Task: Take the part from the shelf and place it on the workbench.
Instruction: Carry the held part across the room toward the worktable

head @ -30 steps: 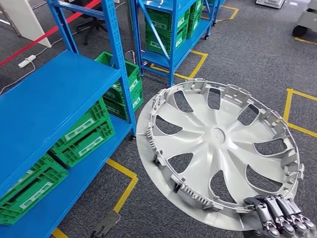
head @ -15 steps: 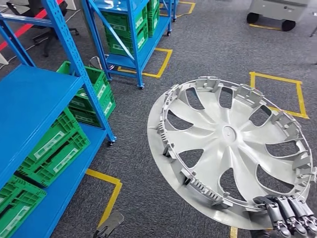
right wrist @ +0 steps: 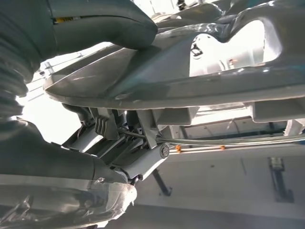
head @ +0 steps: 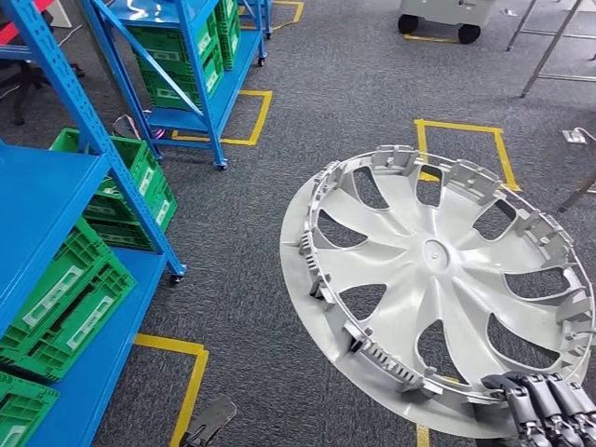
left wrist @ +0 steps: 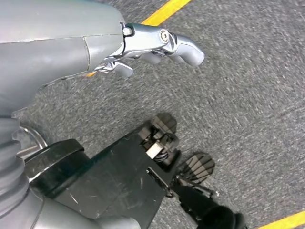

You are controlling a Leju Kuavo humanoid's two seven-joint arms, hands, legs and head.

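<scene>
— At the lower right corner of the head view, what is the right hand [head: 547, 410] doing?

— Its silver-grey fingers [head: 523, 407] curl over the near rim of the wheel cover [head: 436, 279] and grip it. From the right wrist view, the thick thumb [right wrist: 104, 21] lies on one face of the rim and the fingers [right wrist: 107, 138] press against the ribbed underside, so the rim is pinched between them.

— And where is the wheel cover itself?

— Held out in the air above the grey carpet floor [head: 337, 102], its inner side up, clips and ribs showing around the ring. It touches nothing but the hand.

— The left hand?

— The left wrist view shows the left hand [left wrist: 144, 45] hanging over the carpet, fingers apart and loosely stretched, holding nothing.

— What lies farther out?

— To the left stands a blue shelf [head: 42, 205] with green crates [head: 67, 298] on its lower level. Behind it is a second blue shelf [head: 190, 65], also stacked with green crates [head: 176, 56]. Yellow tape [head: 460, 126] marks squares on the floor, one partly hidden behind the far edge of the wheel cover. A white cart on wheels [head: 440, 14] stands at the far end of the floor.
</scene>
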